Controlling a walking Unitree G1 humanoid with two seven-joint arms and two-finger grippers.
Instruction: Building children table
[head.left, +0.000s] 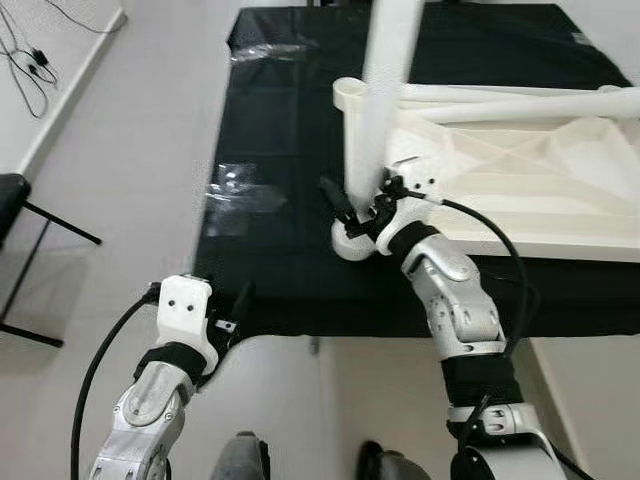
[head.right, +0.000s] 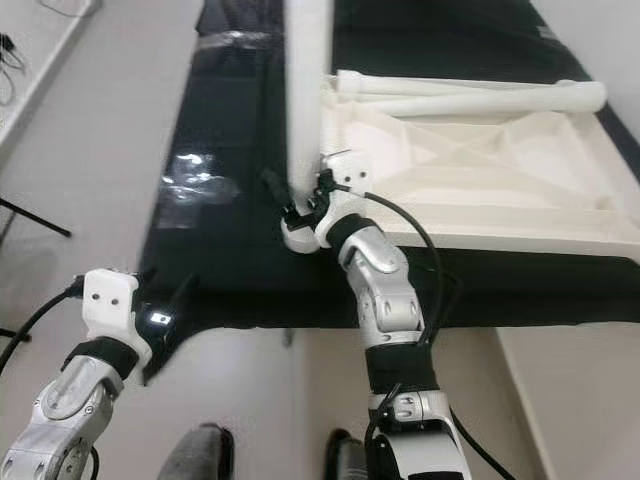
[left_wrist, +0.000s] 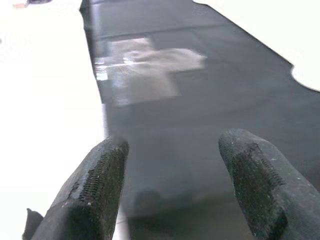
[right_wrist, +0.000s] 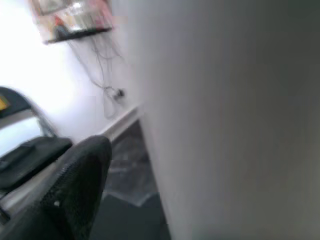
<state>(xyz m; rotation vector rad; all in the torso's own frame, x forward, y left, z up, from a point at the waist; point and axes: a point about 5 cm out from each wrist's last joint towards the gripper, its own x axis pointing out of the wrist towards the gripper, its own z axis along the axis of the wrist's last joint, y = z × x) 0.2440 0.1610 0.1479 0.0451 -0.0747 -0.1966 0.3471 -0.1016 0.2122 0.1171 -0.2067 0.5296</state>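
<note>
Beside upright leg (head.left: 385, 90), plastic wrap (head.left: 238, 187)

Both arms are silver segmented metal shells with black joint bands and black cables looped outside. The left gripper (head.left: 238, 305) has a white boxy wrist housing with two dark screw holes, and the right gripper (head.left: 352, 213) a white-and-black wrist block. The fingers (left_wrist: 92, 192) are long, matte black, with finely ribbed inner pads.
</note>
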